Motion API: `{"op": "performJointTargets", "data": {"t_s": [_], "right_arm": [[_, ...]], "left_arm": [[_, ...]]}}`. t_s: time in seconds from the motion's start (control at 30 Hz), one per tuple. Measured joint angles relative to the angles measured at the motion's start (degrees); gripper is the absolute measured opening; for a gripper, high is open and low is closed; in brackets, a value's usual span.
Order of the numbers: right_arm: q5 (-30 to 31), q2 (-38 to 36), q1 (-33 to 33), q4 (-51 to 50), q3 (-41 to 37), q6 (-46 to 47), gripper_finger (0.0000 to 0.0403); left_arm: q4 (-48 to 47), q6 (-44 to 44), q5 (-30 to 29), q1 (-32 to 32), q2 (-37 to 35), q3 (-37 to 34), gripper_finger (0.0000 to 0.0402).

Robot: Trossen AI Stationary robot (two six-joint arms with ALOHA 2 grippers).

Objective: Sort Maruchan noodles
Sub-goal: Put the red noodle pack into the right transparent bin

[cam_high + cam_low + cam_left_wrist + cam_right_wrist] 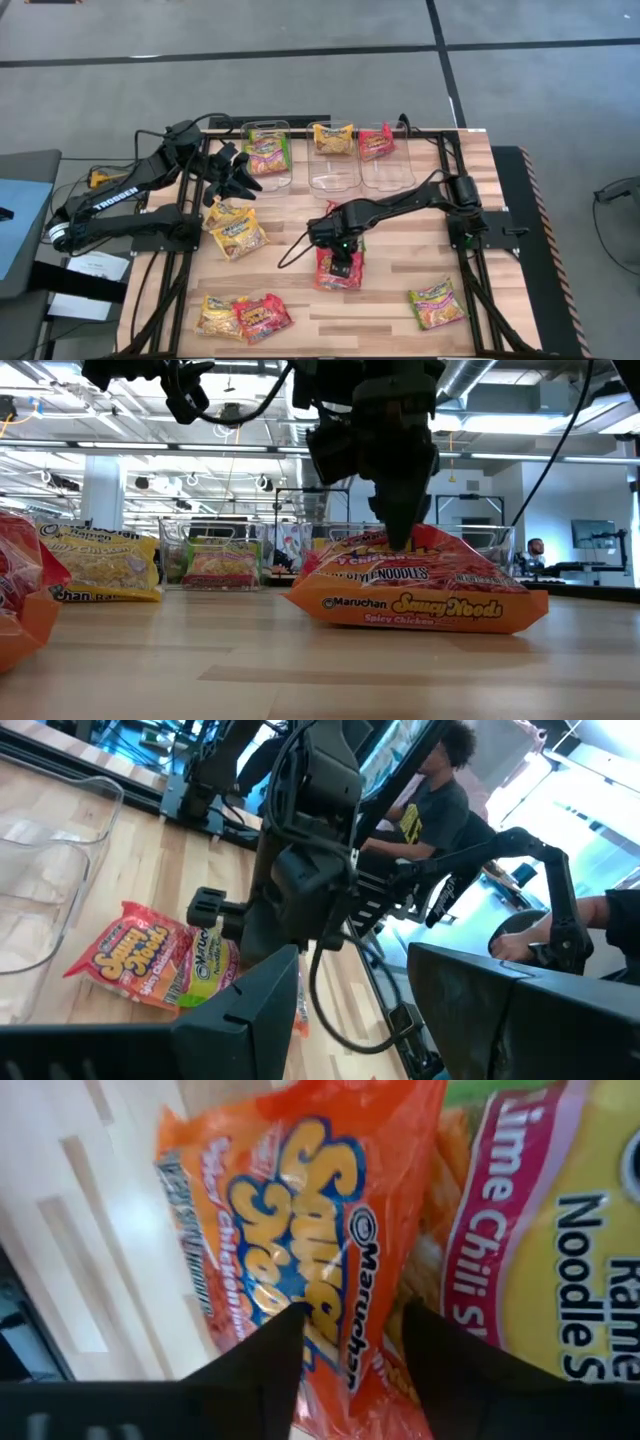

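High view is showing the sorting partly done: packets are sitting in the three clear bins (333, 172), while the right gripper (343, 263), fingers slightly parted, is pressing onto a red Saucy Noods packet (338, 272) mid-worktop, several packets still loose, and the left gripper (232, 172) is hanging open near the bins.

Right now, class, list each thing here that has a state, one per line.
Right hand: down on the orange Saucy Noods packet, fingers straddling it.
Left hand: open, raised beside the bins.
Left bin: holds green packets.
Middle bin: one yellow packet.
Right bin: one red packet.
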Motion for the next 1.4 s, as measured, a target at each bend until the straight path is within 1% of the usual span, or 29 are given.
{"op": "performJointTargets", "data": {"t_s": [0.17,0.33,0.4,0.57,0.67,0.73,0.87,1.07,1.27,1.4], "right_arm": [[-0.3,0.0,0.0,0.2,0.1,1.5,0.0116],[-3.4,0.0,0.0,0.2,0.1,2.5,0.0027],[-4.2,0.0,0.1,0.2,0.1,2.6,0.0011],[-4.2,-0.3,0.3,-2.0,2.2,3.1,0.0007],[-4.0,-0.6,0.3,-3.7,5.5,3.1,0.0005],[-2.4,-0.6,0.3,-7.2,8.7,2.1,0.0004],[2.8,-0.6,0.3,-12.9,14.7,-0.3,0.0003],[12.1,-0.6,-0.7,-22.8,23.8,-5.2,0.0003],[19.7,-0.6,-3.7,-29.4,31.0,-11.4,0.0002],[24.6,-0.6,-6.9,-34.0,34.9,-15.3,0.0001]], "left_arm": [[0.0,0.0,0.0,0.0,0.0,0.0,0.0176],[0.0,0.0,0.0,0.0,0.0,0.0,0.0176],[0.0,0.0,0.0,0.0,0.0,0.0,0.0176],[0.0,0.0,0.0,0.0,0.0,0.0,0.0176],[0.0,0.0,0.0,0.0,0.0,0.0,0.0176],[-0.3,0.1,0.0,0.0,0.0,0.0,0.0176],[-1.5,0.1,0.0,0.0,0.0,0.0,0.0176],[-1.4,0.1,0.0,0.0,0.0,0.0,0.0176],[-1.3,0.1,0.0,0.0,0.0,0.0,0.0176],[-1.3,0.1,-1.2,0.0,0.0,0.0,0.0176]]}}
